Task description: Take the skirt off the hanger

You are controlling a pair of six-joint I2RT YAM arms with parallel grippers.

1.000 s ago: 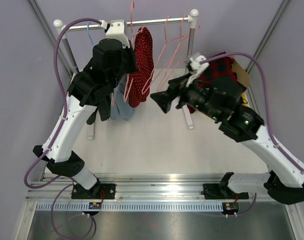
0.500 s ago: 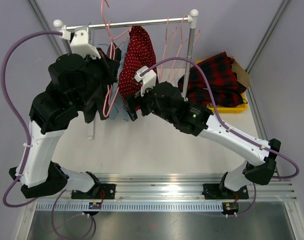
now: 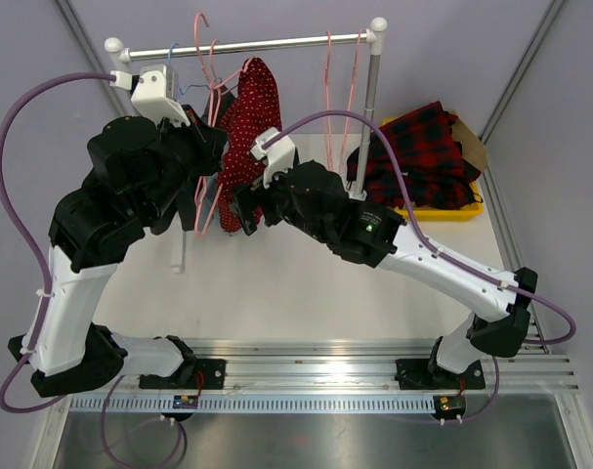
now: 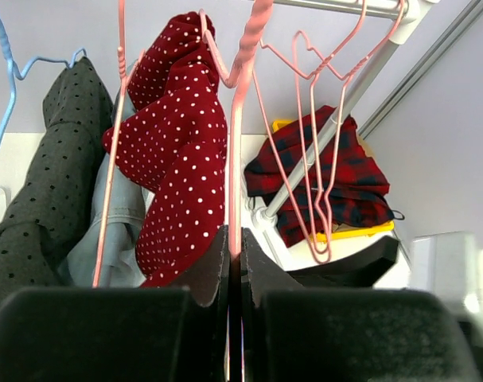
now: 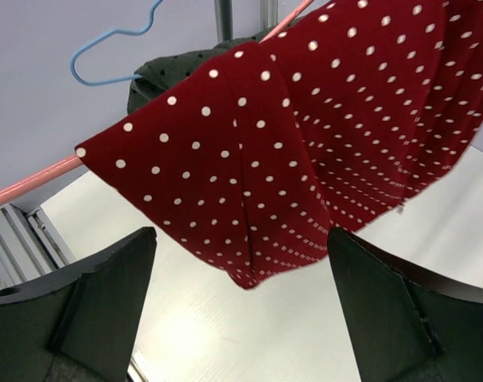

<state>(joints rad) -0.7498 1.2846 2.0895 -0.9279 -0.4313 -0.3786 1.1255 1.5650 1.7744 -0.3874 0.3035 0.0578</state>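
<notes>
The skirt (image 3: 245,137) is dark red with white dots and hangs draped over a pink hanger (image 3: 210,191), lifted off the rail. It shows in the left wrist view (image 4: 177,167) and fills the right wrist view (image 5: 305,135). My left gripper (image 4: 234,247) is shut on the pink hanger's wire (image 4: 238,119), to the left of the skirt in the top view (image 3: 203,156). My right gripper (image 5: 241,263) is open, its jaws wide apart just below the skirt's lowest corner, not touching it; in the top view (image 3: 242,200) it sits at the skirt's lower end.
A metal rail (image 3: 247,44) on a white post (image 3: 370,107) holds empty pink hangers (image 3: 340,88). A dark dotted garment (image 4: 42,183) on a blue hanger (image 4: 6,95) and a pale blue garment (image 4: 118,231) hang left. Red plaid cloth (image 3: 418,151) fills a yellow bin (image 3: 467,213).
My right arm swung left from just right of the skirt to under it. My left arm pulled the hanger and skirt up and left, off the rail.
</notes>
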